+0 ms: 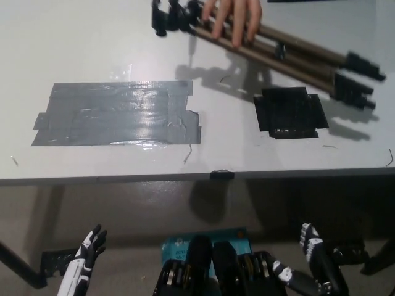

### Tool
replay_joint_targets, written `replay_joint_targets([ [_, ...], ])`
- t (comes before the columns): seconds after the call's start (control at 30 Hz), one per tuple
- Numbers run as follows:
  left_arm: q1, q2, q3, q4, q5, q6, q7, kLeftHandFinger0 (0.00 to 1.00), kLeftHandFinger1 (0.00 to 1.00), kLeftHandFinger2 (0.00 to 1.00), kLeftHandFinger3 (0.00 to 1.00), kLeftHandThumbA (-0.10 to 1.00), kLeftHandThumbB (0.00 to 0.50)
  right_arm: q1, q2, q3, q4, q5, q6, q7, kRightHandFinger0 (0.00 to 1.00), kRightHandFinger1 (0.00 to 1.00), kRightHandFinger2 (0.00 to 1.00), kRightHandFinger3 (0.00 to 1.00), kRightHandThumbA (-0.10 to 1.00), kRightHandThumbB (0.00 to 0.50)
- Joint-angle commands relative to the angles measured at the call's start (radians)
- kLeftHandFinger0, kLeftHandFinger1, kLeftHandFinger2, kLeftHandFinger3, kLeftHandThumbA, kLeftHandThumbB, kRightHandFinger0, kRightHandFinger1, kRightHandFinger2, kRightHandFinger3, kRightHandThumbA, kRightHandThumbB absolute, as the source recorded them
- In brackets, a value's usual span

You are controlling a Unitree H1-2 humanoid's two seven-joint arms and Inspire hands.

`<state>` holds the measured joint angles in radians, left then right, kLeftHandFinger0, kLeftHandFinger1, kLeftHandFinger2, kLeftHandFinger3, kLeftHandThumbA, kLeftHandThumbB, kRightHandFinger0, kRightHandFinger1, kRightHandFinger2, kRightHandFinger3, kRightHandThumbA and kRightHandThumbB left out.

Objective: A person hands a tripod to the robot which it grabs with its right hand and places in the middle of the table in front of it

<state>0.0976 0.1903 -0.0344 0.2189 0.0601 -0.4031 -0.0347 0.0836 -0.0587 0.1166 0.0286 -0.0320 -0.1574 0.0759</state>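
Observation:
A folded tripod with brown legs and black head and feet hangs over the far part of the white table, slanting from upper left to right. A person's hand grips it near the head end. My black right hand is low at the bottom right, below the table's front edge, open with fingers apart and far from the tripod. My white left hand rests at the bottom left, also below the edge, open and holding nothing.
A large patch of grey tape covers the table's left middle. A smaller black tape patch lies to its right, under the tripod's shadow. A black clip sits on the front edge. A teal box lies on the floor.

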Motion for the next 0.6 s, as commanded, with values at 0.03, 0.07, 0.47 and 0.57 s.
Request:
replay_joint_targets([
  [0.03, -0.002, 0.026, -0.014, -0.009, 0.008, -0.067, -0.014, 1.0, 1.0, 1.0, 1.0, 1.0, 0.255, 0.017, 0.059, -0.079, -0.149, -0.341, -0.3, -0.257, 1.0, 1.0, 1.0, 1.0, 0.65, 0.224],
  [0.07, -0.006, 0.027, -0.013, -0.009, 0.008, -0.067, -0.014, 1.0, 1.0, 1.0, 1.0, 1.0, 0.256, 0.016, 0.061, -0.084, -0.184, -0.372, -0.296, -0.265, 1.0, 1.0, 1.0, 1.0, 0.64, 0.231],
  [0.47, -0.02, 0.021, -0.01, -0.007, 0.016, -0.067, -0.003, 1.0, 1.0, 1.0, 1.0, 1.0, 0.264, -0.392, -0.067, -0.121, -0.486, -0.765, 0.193, -0.052, 1.0, 1.0, 1.0, 1.0, 0.73, 0.386],
  [0.57, -0.024, 0.019, -0.012, -0.006, 0.017, -0.067, 0.0, 1.0, 1.0, 1.0, 1.0, 1.0, 0.261, -0.504, -0.107, -0.099, -0.376, -0.807, 0.279, -0.028, 1.0, 1.0, 1.0, 1.0, 0.8, 0.392],
])
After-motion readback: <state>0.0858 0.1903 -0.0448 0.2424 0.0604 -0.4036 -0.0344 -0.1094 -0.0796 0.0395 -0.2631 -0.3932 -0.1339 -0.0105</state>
